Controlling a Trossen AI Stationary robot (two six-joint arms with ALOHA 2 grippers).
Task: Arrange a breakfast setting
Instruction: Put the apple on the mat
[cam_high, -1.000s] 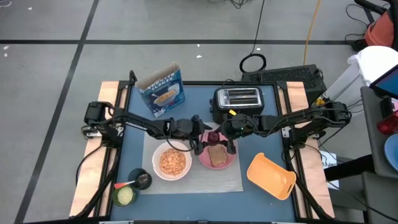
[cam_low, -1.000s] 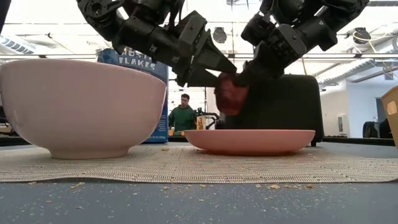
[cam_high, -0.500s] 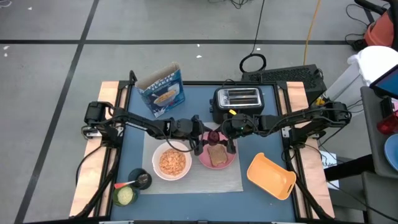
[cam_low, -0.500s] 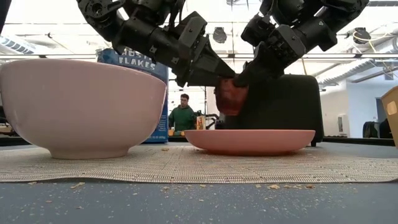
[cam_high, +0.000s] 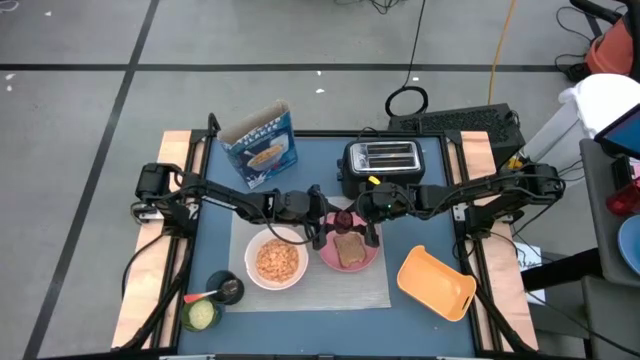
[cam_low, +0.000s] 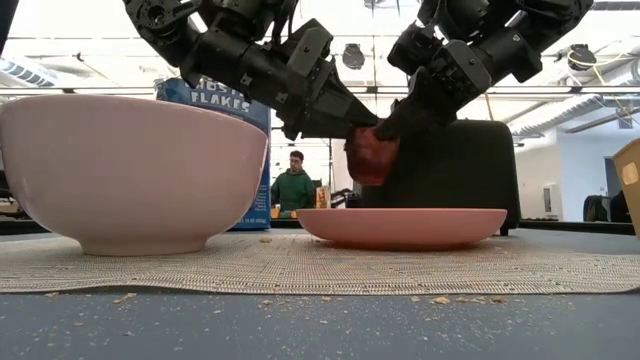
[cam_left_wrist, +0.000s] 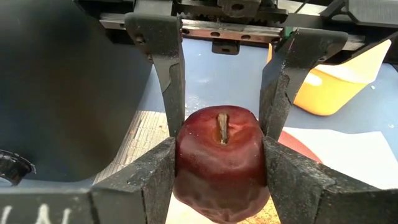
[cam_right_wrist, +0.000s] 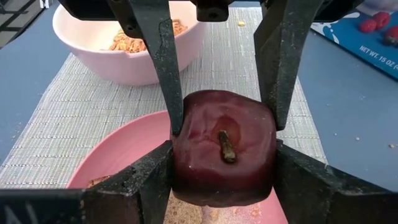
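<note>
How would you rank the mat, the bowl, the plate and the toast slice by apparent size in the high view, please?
1. mat
2. bowl
3. plate, nearly the bowl's size
4. toast slice

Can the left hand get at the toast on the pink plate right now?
Probably not: the left hand is clamped on the dark red fruit together with the right hand, above the pink plate where the toast lies.

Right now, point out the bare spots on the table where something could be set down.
Free: blue tabletop between the blue cereal box and black toaster, and the grey woven mat in front of the pink round plate. Crowded: above the plate, where both grippers' fingers clamp the dark red apple, beside the white cereal bowl.
</note>
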